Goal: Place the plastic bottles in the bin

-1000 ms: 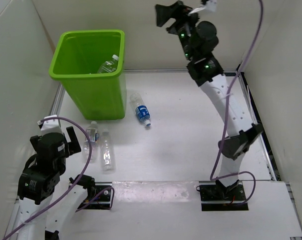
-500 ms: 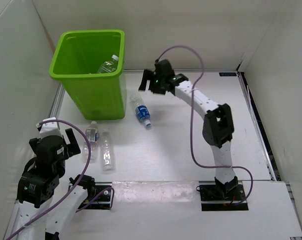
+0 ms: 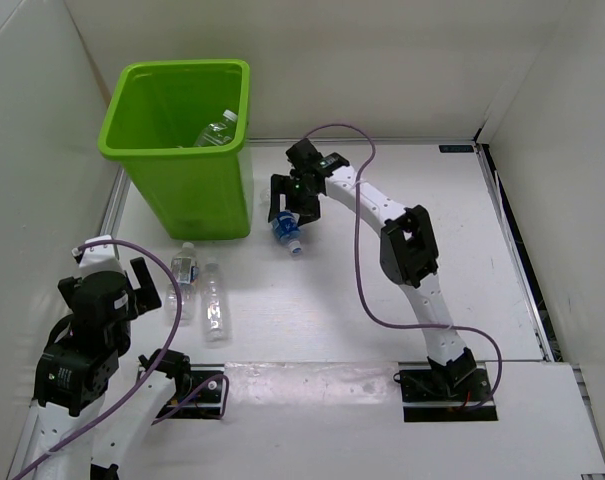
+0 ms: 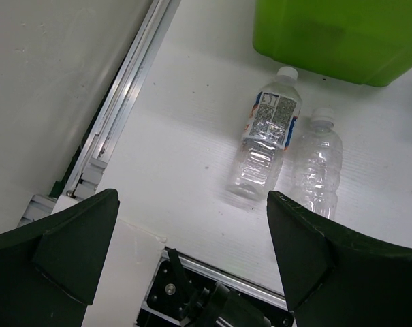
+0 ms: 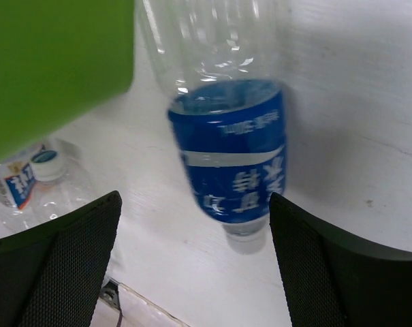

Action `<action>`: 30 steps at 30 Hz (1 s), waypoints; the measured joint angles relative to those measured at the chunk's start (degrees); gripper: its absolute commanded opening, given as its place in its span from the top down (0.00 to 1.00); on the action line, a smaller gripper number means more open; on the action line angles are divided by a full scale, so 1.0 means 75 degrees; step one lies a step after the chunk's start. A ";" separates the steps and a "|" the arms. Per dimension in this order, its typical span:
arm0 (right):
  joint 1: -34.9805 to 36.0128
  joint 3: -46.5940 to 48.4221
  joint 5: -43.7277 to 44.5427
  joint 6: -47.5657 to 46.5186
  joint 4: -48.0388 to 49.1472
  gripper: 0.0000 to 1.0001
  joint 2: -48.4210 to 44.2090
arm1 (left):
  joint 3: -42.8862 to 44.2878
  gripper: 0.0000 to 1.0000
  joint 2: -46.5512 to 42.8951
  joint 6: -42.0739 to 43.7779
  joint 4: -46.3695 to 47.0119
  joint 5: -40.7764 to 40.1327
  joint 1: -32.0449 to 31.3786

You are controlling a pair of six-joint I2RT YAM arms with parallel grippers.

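The lime-green bin (image 3: pixel 122 120) stands at the back left with one plastic bottle (image 3: pixel 217 128) leaning inside it. A blue-labelled bottle (image 3: pixel 286 230) lies on the table just right of the bin. My right gripper (image 3: pixel 290 213) hangs open right over it. In the right wrist view the blue label (image 5: pixel 229 157) lies between the spread fingers (image 5: pixel 308 272), cap toward the camera, untouched. Two more bottles, one labelled (image 3: pixel 185 272) and one clear (image 3: pixel 214 300), lie side by side in front of the bin. My left gripper (image 3: pixel 142 285) stands open just left of them, holding nothing.
White walls close in the table on the left, back and right. A metal rail (image 4: pixel 117 109) runs along the left edge. The bin's wall (image 5: pixel 49 61) is close on the right gripper's left side. The arm bases (image 3: pixel 447 385) sit at the near edge.
The right arm swung down from high at the back wall to just over the blue-labelled bottle, jaws still open. The left arm has barely moved.
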 measured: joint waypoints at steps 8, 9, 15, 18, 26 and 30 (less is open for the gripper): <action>-0.0125 0.0286 -0.0090 -0.0070 -0.0510 0.10 0.0600 | 0.0000 0.00 0.0009 -0.0003 -0.0082 0.0003 0.0000; -0.0160 0.0417 -0.0157 -0.0073 -0.0574 0.10 0.0740 | 0.0000 0.00 0.0012 -0.0003 -0.0079 0.0006 0.0000; -0.0364 0.1035 -0.0644 0.0044 -0.0918 0.18 0.1387 | 0.0000 0.00 0.0085 -0.0006 -0.0082 0.0015 0.0000; -0.0440 0.1032 -0.0816 0.0099 -0.0976 0.41 0.1399 | 0.0000 0.00 0.0108 -0.0009 -0.0082 0.0015 0.0000; -0.0726 0.0866 -0.1309 0.0274 -0.1000 0.85 0.1332 | 0.0000 0.00 0.0108 -0.0108 -0.0082 0.0055 0.0064; -0.1075 0.0061 -0.1472 0.0525 -0.0860 0.97 0.0758 | 0.0000 0.00 0.0105 -0.0163 -0.0082 0.0070 0.0163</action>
